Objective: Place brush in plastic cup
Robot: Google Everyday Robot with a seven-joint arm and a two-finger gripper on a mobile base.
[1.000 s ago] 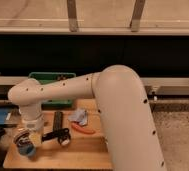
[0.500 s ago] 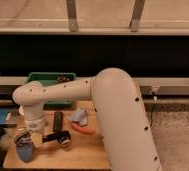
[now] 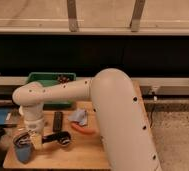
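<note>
- Gripper (image 3: 29, 137) sits at lower left of the frame, hanging from the white arm (image 3: 108, 110) to the left of the plastic cup (image 3: 22, 150). Cannot tell how it is set.
- Brush: not separately visible. A dark shape shows at the cup's mouth, but I cannot tell whether it is the brush or the gripper's shadow.
- Plastic cup stands on the wooden table (image 3: 83, 152) to the right of the gripper, well in from the edge.
- Risk: the cup is light; a sideways nudge from the gripper could tip it.
- Risk: a long brush in a short cup may lean on the rim and topple it on release.
- Risk: black remote (image 3: 57, 121) and a dark object (image 3: 58, 138) lie just beside the gripper, so a swing right could drag them.
- Surface: light wood tabletop, also bearing a red-orange stick (image 3: 84, 130), a blue-grey cloth (image 3: 80, 117) and a green bin (image 3: 50, 80) at the back.
- Room: dark wall band behind, pale rail above, speckled floor at right.
</note>
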